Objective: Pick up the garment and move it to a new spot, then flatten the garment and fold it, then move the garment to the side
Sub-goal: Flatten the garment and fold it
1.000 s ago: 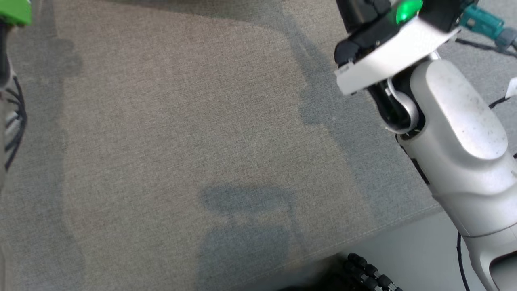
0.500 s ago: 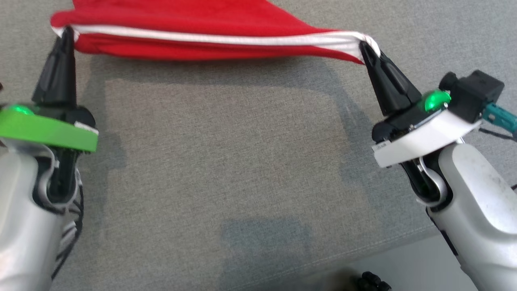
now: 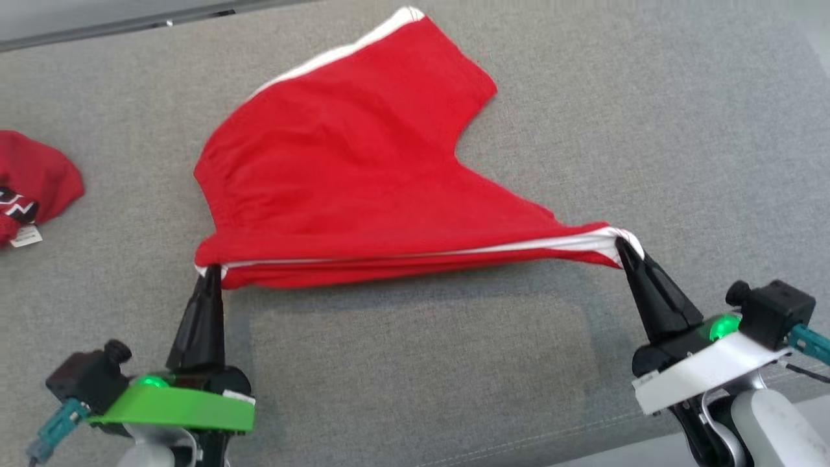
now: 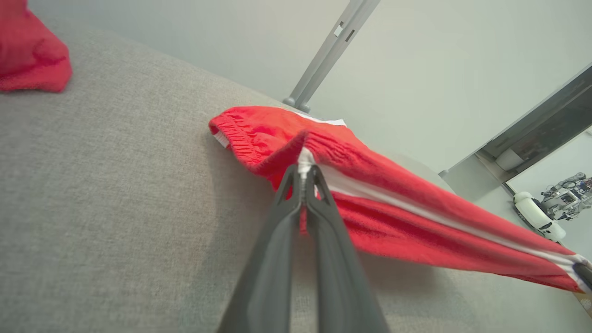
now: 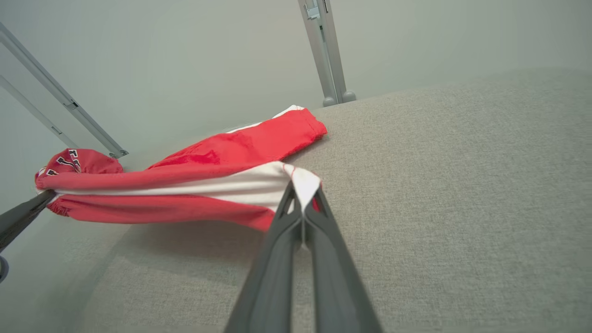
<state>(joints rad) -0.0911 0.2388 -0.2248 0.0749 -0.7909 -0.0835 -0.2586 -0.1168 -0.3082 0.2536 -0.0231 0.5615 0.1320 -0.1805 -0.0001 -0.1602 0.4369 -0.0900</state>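
Head view: the red garment (image 3: 350,162) (shorts with white side stripes, apparently) lies on the grey cushion (image 3: 415,376), well apart from the crumpled red cloth (image 3: 32,181). Its near edge is lifted taut between the left gripper (image 3: 211,275) and the right gripper (image 3: 624,250).

Left wrist view: the fingers are pressed together, pinching the gathered waistband at the stripe.

Right wrist view: the fingers pinch the white-striped hem corner.

It looks light, limp and easy to grip, so corners on the stripe seam are sound holds.
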